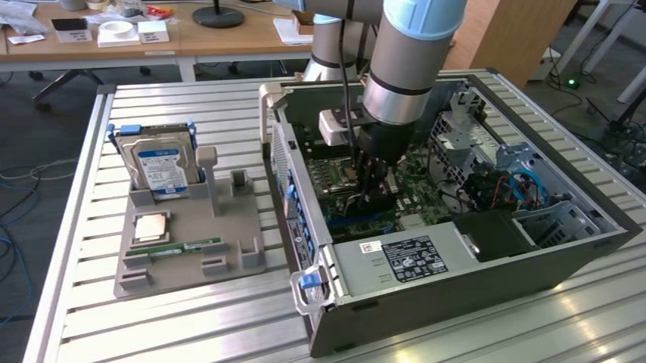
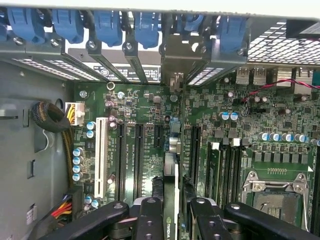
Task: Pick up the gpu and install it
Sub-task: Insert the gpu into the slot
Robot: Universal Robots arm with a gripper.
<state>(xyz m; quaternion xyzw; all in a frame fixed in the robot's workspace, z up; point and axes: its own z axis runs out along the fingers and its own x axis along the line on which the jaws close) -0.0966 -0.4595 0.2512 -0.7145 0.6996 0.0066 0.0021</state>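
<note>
gripper [image 2: 172,207]: closed on the gpu, one black finger [image 2: 150,220] on each face of the card
gpu [image 2: 170,180]: held edge-on between the fingers, standing upright over the motherboard [image 2: 260,115], in line with the black expansion slots (can't tell if its edge is in a slot or just above one)
gpu bracket end: points toward the rear slot openings under the blue clips [image 2: 107,25]
neighbours: white slot [image 2: 101,155] to one side of the card, empty CPU socket [image 2: 275,200] to the other, both well apart from it
arm [image 1: 409,68]: comes down from above into the open PC case [image 1: 454,280], gripper deep inside near the board
case: lies on its side on the slatted metal tabletop [image 1: 181,318], side panel off
fixture tray [image 1: 237,227]: on the tabletop at the exterior view's left of the case, just beside it
on the tray: hard drive [image 1: 162,168] standing upright at the back, CPU chip [image 1: 151,225] and memory stick [image 1: 187,247] lying flat toward the front
</note>
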